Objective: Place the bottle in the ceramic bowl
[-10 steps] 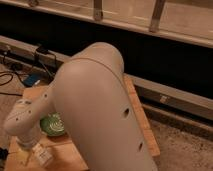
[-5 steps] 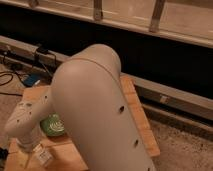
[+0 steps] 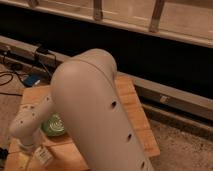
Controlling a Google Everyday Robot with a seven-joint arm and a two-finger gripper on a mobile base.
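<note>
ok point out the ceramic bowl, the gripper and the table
ceramic bowl point(image 3: 52, 126), camera view, green inside left of arm
gripper point(image 3: 39, 152), camera view, lower left, its tip
table point(image 3: 135, 114), camera view, bare wood at right

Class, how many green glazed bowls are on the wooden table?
1: the dark-green glazed bowl sits left on the light wooden table, beside the gripper at bottom left; the large white arm may hide others.

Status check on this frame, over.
Gripper open, low left over table corner. Bottle just beside it, not in ceramic bowl. Own arm hides much of table.
</note>
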